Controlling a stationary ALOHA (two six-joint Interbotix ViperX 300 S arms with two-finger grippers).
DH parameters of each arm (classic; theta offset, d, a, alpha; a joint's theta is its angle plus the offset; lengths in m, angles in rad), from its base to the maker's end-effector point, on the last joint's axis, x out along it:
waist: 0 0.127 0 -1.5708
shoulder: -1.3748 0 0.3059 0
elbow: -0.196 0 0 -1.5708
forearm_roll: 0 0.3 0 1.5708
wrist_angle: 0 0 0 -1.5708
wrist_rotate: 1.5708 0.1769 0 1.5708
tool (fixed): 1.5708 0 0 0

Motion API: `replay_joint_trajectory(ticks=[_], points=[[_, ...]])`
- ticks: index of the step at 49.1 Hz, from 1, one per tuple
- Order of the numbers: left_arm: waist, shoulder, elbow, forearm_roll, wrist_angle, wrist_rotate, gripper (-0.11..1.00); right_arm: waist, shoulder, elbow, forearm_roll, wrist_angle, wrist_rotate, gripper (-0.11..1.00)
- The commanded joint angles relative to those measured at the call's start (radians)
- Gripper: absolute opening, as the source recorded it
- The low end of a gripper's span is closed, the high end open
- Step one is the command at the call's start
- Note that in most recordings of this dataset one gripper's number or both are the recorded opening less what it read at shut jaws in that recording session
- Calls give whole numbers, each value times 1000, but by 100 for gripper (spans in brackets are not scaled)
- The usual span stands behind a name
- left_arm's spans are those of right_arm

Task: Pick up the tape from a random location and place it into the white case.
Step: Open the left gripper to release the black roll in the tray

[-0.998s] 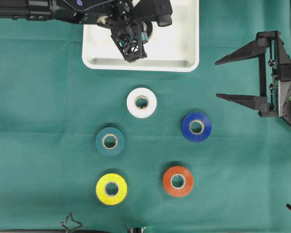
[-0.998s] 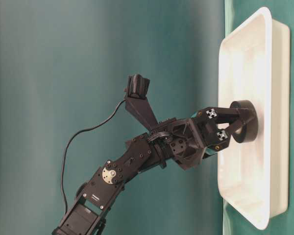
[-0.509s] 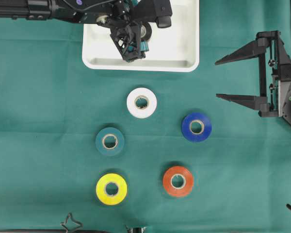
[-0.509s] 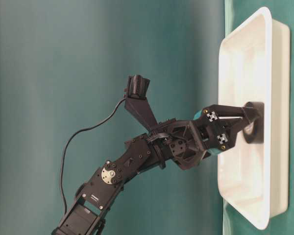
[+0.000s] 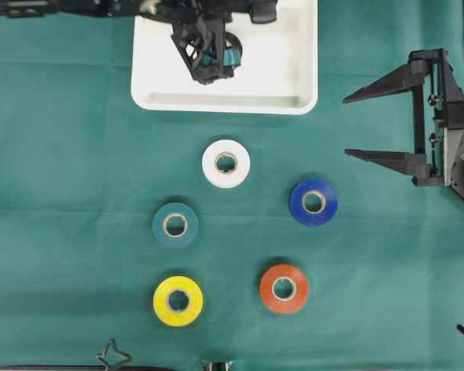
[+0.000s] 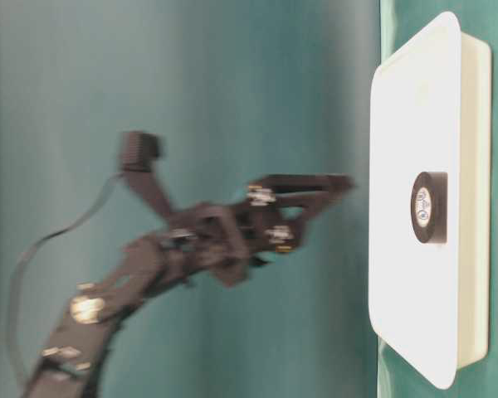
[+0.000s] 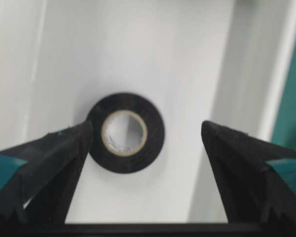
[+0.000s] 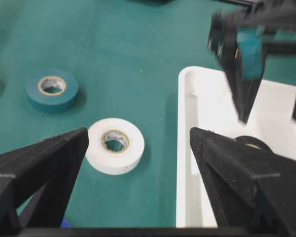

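My left end effector (image 7: 145, 163) is matte black, its two fingers tapering to blunt wedges with teal patches on their outer sides. Behind it, at the top of the overhead frame, my wrist is an open black lattice with a teal patch showing through. In the table-level frame my left arm is black and blurred, with small pale screw heads, a round silver hub at lower left, a thin black cable looping off it, and a boxy camera on a stalk. My right end effector (image 5: 354, 126) is black too, with long pointed fingers.
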Motion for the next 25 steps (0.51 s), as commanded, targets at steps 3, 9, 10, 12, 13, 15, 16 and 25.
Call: replay_joint_trajectory(ticks=[3,9,10,12,13,15,16,25], points=[[-9,-74,-60,-2,60,-2,98,2,-2,-29,-2,-3,0,93],[-11,-87,-89,-2,127,-2,98,2,-2,-31,-2,0,0,93],[-11,-89,-92,-2,135,-2,98,2,-3,-32,-2,2,0,93],[-11,-91,-95,-2,144,-2,98,2,-3,-34,-2,3,0,93],[-11,-92,-97,0,147,-2,98,2,-3,-35,0,3,0,93],[-11,-94,-95,0,147,-2,98,2,-3,-35,-2,3,0,93],[-9,-94,-94,-2,147,-2,98,2,-3,-35,-2,3,0,93],[-23,-100,-83,-2,147,-3,98,2,-3,-35,-2,3,0,93]])
